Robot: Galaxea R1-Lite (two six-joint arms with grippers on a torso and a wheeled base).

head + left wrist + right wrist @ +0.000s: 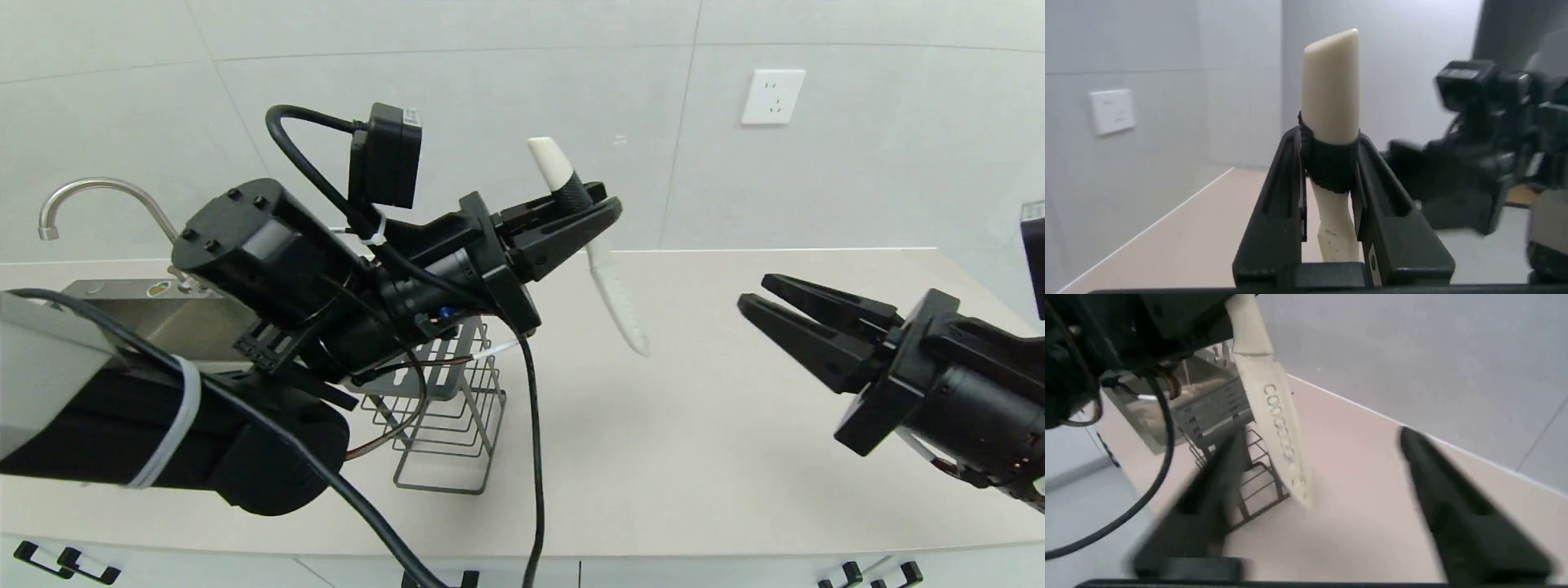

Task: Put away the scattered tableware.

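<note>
We find the left gripper (600,208) clamped on a white knife (620,302); stowing it in the wire rack (457,433) below is outstanding; right gripper (755,292) opposite gapes empty

Your arms are matte black — screws dot the left housing (245,237), black cables (535,425) loop past white zip ties (175,425); left tool (606,208) and right tool (755,292) have tapered fingers (816,296).

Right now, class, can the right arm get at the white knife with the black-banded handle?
Probably yes: the open right gripper faces the white knife held up by the left gripper, with nothing between them.
</note>
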